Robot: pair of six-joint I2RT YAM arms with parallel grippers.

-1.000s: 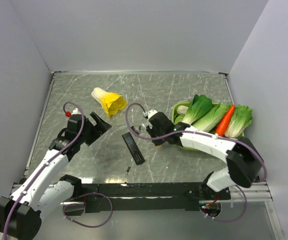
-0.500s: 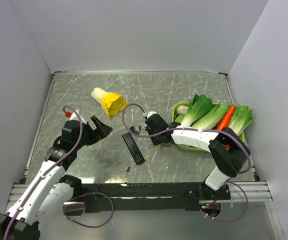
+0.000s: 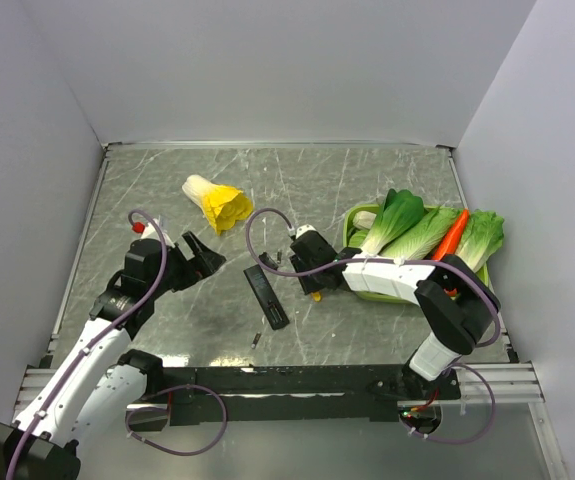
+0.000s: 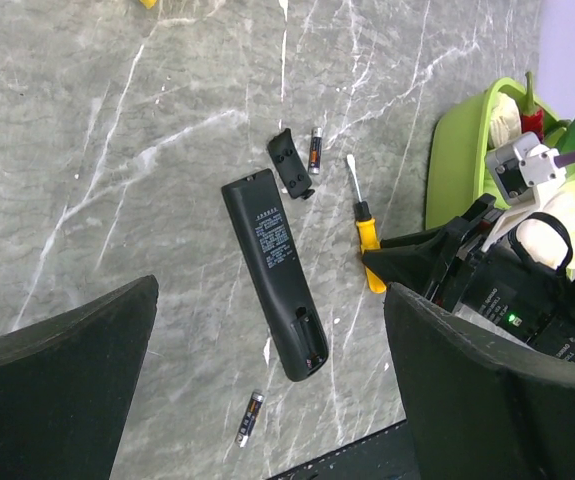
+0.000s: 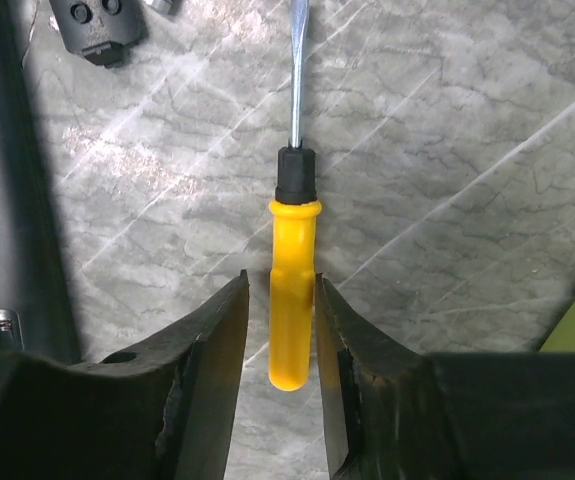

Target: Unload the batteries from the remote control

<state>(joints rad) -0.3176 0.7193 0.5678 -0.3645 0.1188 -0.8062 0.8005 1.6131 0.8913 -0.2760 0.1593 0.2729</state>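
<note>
The black remote control (image 3: 266,296) lies mid-table with its battery bay open and empty (image 4: 272,270); its edge shows in the right wrist view (image 5: 7,200). One battery (image 4: 315,150) lies beside the short black cover (image 4: 288,163). The other battery (image 4: 249,417) lies near the table's front edge (image 3: 255,340). My left gripper (image 4: 267,400) is wide open, hovering left of the remote (image 3: 202,255). My right gripper (image 5: 280,280) straddles the yellow handle of the screwdriver (image 5: 292,300) lying on the table, with a small gap on the left side. It is right of the remote (image 3: 312,283).
A yellow leafy vegetable (image 3: 217,203) lies at the back left. A green tray (image 4: 447,160) with leafy greens and a carrot (image 3: 449,240) stands at the right. The cover also shows in the right wrist view (image 5: 97,25). The walls enclose the table.
My right gripper has come down and toward the front with the screwdriver, and its elbow has folded in. My left gripper has shifted slightly right toward the remote.
</note>
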